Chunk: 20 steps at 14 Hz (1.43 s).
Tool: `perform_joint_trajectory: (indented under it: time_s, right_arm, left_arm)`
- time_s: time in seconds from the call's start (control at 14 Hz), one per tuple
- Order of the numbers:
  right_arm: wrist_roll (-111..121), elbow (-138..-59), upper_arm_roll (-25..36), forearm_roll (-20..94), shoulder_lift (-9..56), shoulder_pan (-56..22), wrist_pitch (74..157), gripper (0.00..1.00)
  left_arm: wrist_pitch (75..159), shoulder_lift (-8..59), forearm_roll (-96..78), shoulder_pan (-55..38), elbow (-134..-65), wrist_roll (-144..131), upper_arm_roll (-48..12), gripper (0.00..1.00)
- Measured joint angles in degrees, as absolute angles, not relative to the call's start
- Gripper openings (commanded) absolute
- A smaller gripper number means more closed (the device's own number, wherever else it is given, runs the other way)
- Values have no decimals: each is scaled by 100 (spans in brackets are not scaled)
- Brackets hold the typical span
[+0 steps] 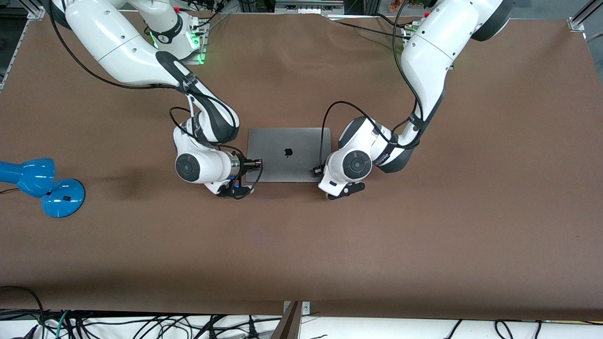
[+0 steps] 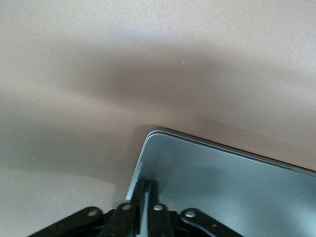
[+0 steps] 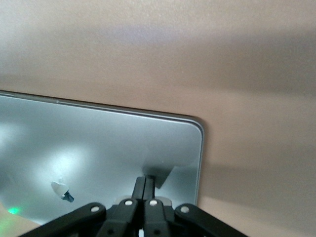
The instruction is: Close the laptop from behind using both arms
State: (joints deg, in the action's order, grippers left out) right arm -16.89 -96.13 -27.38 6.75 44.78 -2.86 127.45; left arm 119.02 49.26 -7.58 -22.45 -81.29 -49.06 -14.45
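Observation:
The space-grey laptop (image 1: 288, 141) lies in the middle of the table with its lid down and the black apple logo facing up. My right gripper (image 1: 258, 163) is shut, and its fingertips rest on the lid near the corner nearest the front camera at the right arm's end. My left gripper (image 1: 314, 170) is shut, with its tips on the lid near the matching corner at the left arm's end. The left wrist view shows its gripper (image 2: 148, 185) touching the lid (image 2: 222, 187). The right wrist view shows its gripper (image 3: 146, 180) touching the lid (image 3: 98, 148). The keyboard and screen are hidden.
A blue desk lamp (image 1: 42, 183) lies on the brown table (image 1: 424, 235) toward the right arm's end. Cables hang below the table's edge nearest the front camera.

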Motion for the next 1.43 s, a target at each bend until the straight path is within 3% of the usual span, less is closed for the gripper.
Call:
perform_joint_trajectory:
  time_s: [0.21,0.29,0.79,1.0,1.43]
  right_arm:
    - [-1689,-9400,-2682,647,4376,-293,12440,96]
    - [-1688,-9327,-2620,623,4255,-291,12283,100]
    - [-1666,-9139,-2146,509,2386,-35,10902,100]
    - [-1651,-8887,-1656,321,1663,118,10049,100]
    - [-1482,-8759,-992,-232,988,162,9637,100]
  left_arm:
    - [11902,4901,-755,-2234,-8023,-4906,-1416,100]
    - [11872,4853,-753,-2222,-7975,-4906,-1409,100]
    - [10695,3827,-322,-1953,-7907,-4884,-1354,100]
    - [10103,3155,-251,-1658,-7891,-4402,-1352,100]
    - [9033,1977,-251,-774,-7919,-3293,-1349,100]
